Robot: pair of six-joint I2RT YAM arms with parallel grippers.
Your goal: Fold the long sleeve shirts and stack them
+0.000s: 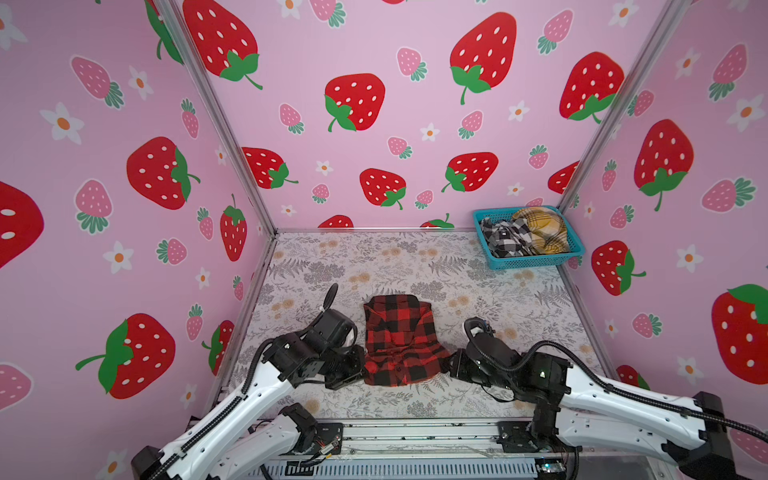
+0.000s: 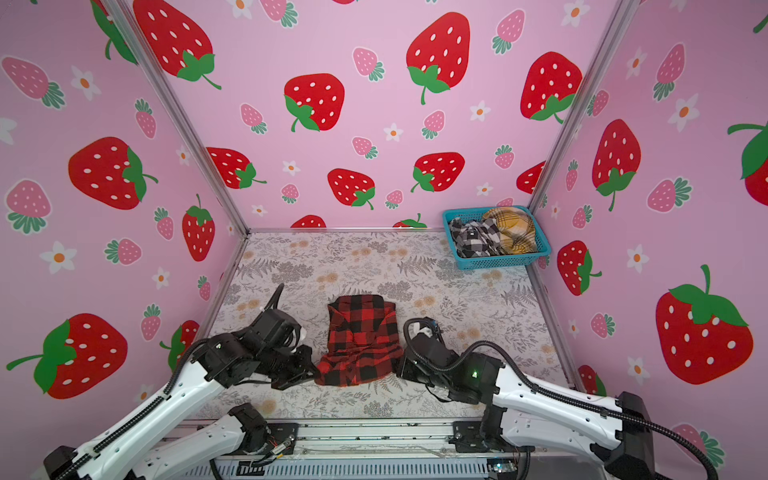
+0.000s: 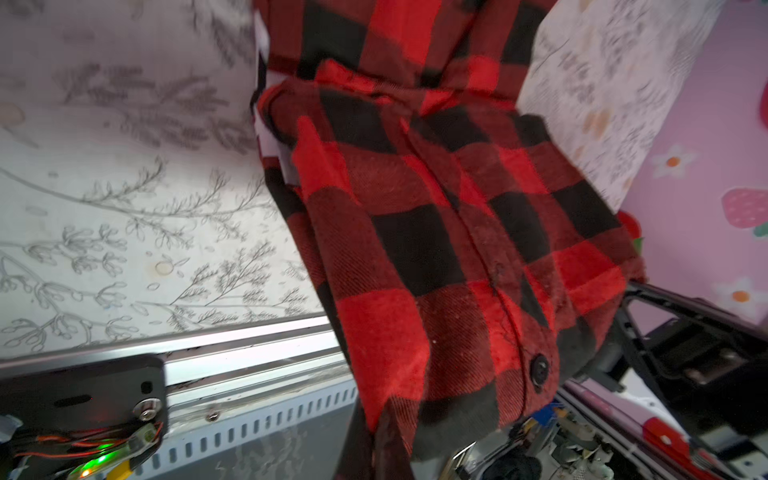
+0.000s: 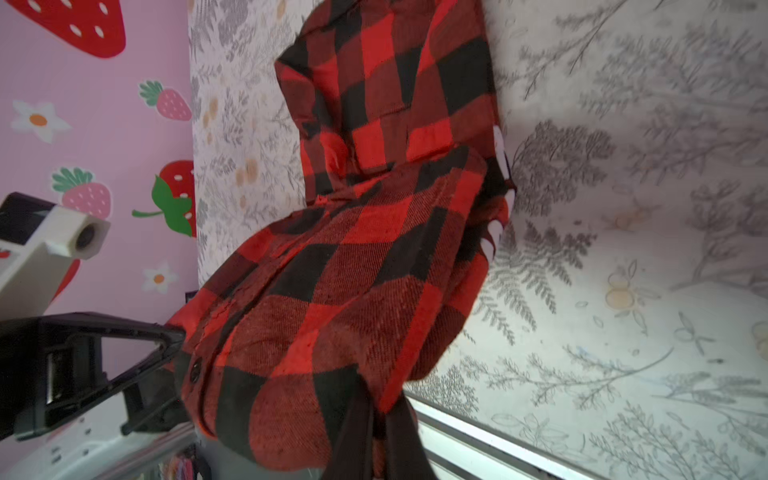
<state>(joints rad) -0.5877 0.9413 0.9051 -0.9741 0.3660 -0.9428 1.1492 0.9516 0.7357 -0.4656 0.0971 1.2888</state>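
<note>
The red-and-black shirt (image 1: 399, 336) (image 2: 359, 336) lies mid-table, partly folded, and its near edge is lifted off the cloth. My left gripper (image 1: 360, 366) (image 2: 316, 371) is shut on the shirt's near left corner. The left wrist view shows that gripper (image 3: 382, 436) with plaid fabric (image 3: 436, 228) pinched between its dark fingers. At the near right corner my right gripper (image 1: 452, 365) (image 2: 399, 368) (image 4: 378, 428) is shut on the same shirt (image 4: 353, 270). A black-and-white shirt (image 1: 505, 237) and a mustard-yellow shirt (image 1: 542, 230) lie crumpled in a basket.
The blue basket (image 1: 536, 262) (image 2: 500, 262) stands in the back right corner on the floral tablecloth (image 1: 332, 266). Pink strawberry walls close in three sides. A metal rail (image 1: 415, 432) runs along the near table edge between the arm bases.
</note>
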